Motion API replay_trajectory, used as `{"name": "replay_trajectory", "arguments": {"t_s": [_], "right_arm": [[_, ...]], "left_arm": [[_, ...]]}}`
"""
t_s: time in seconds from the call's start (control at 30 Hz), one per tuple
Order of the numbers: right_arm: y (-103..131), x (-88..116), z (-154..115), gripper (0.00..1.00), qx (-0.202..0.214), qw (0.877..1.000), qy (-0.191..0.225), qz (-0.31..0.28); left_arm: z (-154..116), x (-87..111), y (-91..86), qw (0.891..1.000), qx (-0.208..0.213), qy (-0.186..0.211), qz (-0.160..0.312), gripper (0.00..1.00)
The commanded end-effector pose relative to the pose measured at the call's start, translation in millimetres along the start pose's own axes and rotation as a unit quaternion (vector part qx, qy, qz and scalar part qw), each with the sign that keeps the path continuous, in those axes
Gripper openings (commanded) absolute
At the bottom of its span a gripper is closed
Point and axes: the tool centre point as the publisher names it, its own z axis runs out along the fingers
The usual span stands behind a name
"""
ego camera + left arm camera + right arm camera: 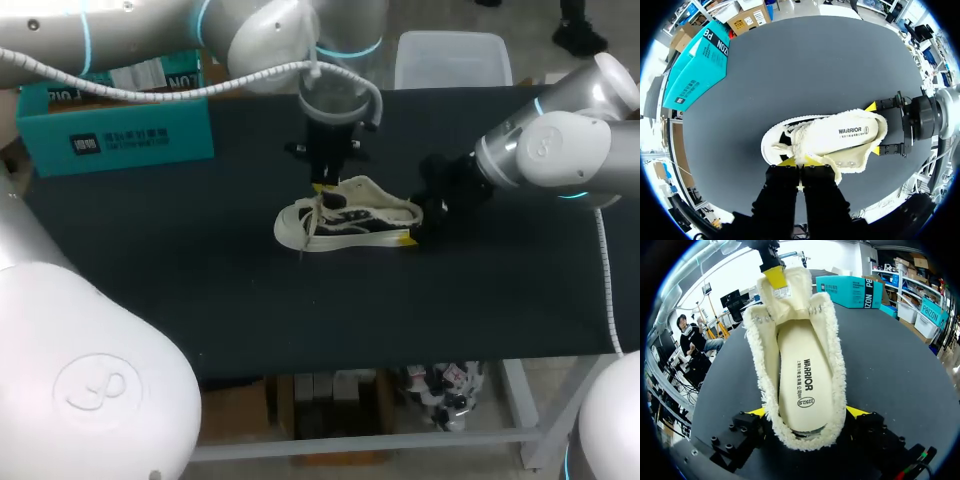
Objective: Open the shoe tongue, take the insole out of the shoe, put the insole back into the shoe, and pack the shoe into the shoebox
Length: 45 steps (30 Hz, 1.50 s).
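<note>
One shoe, one insole, one shoebox, two tools

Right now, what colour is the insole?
The insole is cream with dark print, clearest in the right wrist view.

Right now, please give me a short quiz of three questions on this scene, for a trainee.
1. True or false: the insole lies inside the shoe.
2. What does the left pincer hold? A. the tongue B. the insole C. nothing
3. Fill in: the right pincer is shut on the shoe at its ____.
Key: 1 true; 2 A; 3 heel.
</note>
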Motion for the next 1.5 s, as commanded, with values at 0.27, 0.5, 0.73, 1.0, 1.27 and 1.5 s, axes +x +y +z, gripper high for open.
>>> {"name": "replay_trajectory", "arguments": {"t_s": [0.27, 0.5, 0.73, 1.0, 1.27, 1.5], "right_arm": [[-4, 2, 7, 0.00, -0.001, 1.000, -0.002, -0.001], [-4, 2, 7, 0.00, -0.001, 1.000, -0.002, -0.001], [-4, 2, 7, 0.00, -0.001, 1.000, -0.002, -0.001], [-4, 2, 7, 0.00, -0.001, 1.000, -0.002, -0.001], [-4, 2, 7, 0.00, -0.001, 1.000, -0.002, -0.001], [-4, 2, 7, 0.00, -0.001, 1.000, -0.002, -0.001]], "left_arm": [[15, -41.4, -3.5, 0.976, 0.007, 0.216, 0.008, 0.00], [10, -44.1, -0.1, 0.969, -0.005, 0.243, 0.032, 0.00], [5, -34.4, 6.7, 0.960, -0.032, 0.266, 0.087, 0.11], [-30, -1.3, 12.7, 0.950, -0.025, 0.242, 0.196, 0.85], [-68, 27.7, 17.9, 0.916, 0.012, 0.202, 0.347, 0.11], [-75, 36.5, 17.9, 0.833, 0.043, 0.186, 0.520, 0.00]]}}
